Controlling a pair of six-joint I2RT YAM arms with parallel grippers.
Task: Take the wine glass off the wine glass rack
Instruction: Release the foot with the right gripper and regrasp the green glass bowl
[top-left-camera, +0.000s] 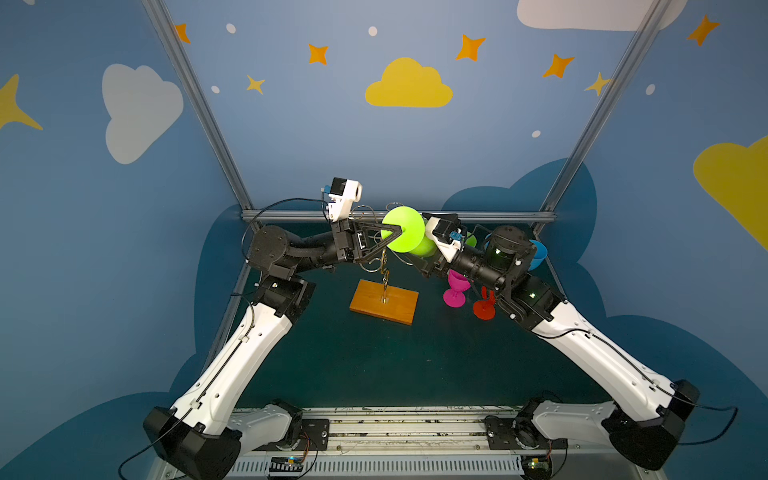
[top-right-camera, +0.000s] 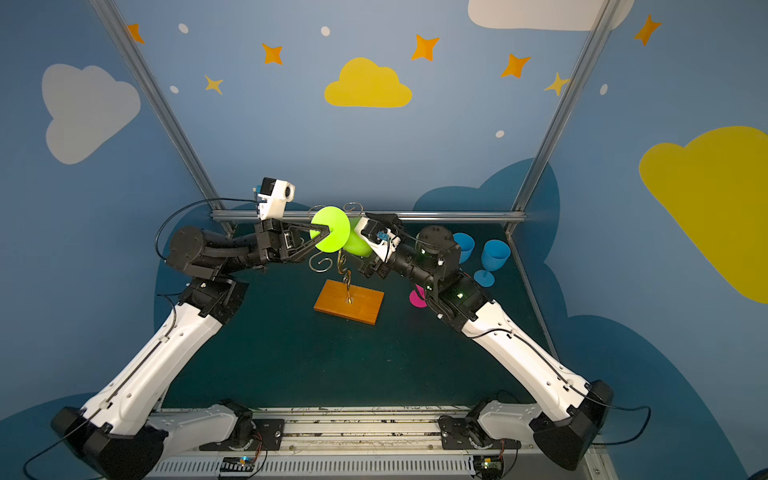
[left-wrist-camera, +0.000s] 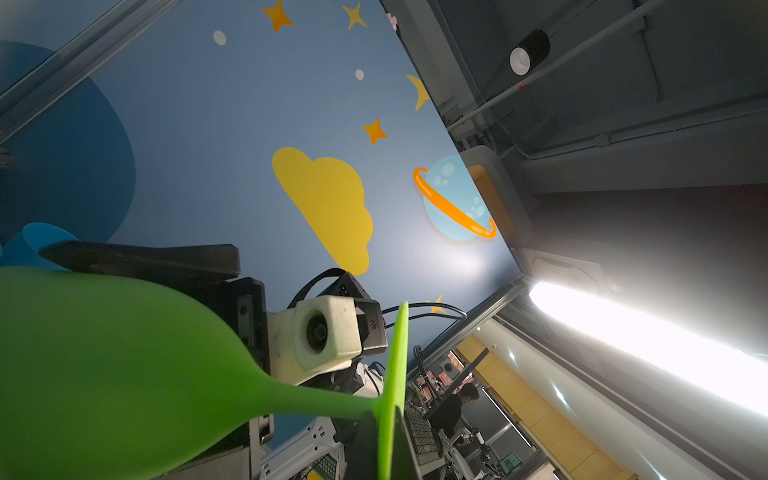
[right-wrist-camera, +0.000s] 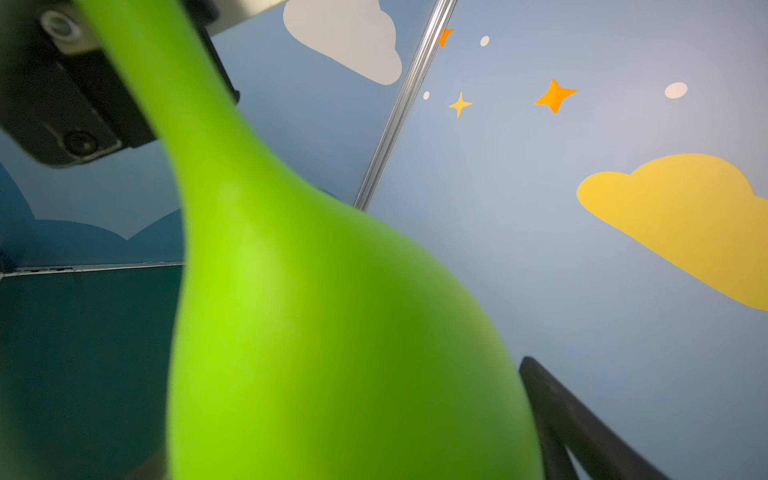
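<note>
Nearest, on the dark teal desk (top-left-camera: 374, 365), stands the wine glass rack (top-left-camera: 395, 305), its orange-brown wooden base near the middle and its twisted gold stem rising from it. To the right of the base a pink glass (top-left-camera: 455, 291) stands upright. Just beside it is a red glass (top-left-camera: 484, 308), partly hidden by the right arm.

Higher up, level with the rack's curled arms, the wine glass (top-left-camera: 413, 222) — bright green — hangs on its side, foot toward the left arm and bowl toward the right. The left pincer (top-left-camera: 399, 230) is clamped tight on the flat foot; the left wrist view shows the disc edge-on between its fingers (left-wrist-camera: 361, 444). The right pincer (top-left-camera: 430, 246) stands wide with the bowl between its jaws. In the right wrist view one finger (right-wrist-camera: 582, 419) lies close by the bowl's side, though I cannot tell whether it presses there. Nor can I tell whether the glass touches the rack's wires.

Farthest back, a blue glass (top-right-camera: 463, 245) and a second blue glass (top-right-camera: 494, 255) stand upright near the right rear corner.
</note>
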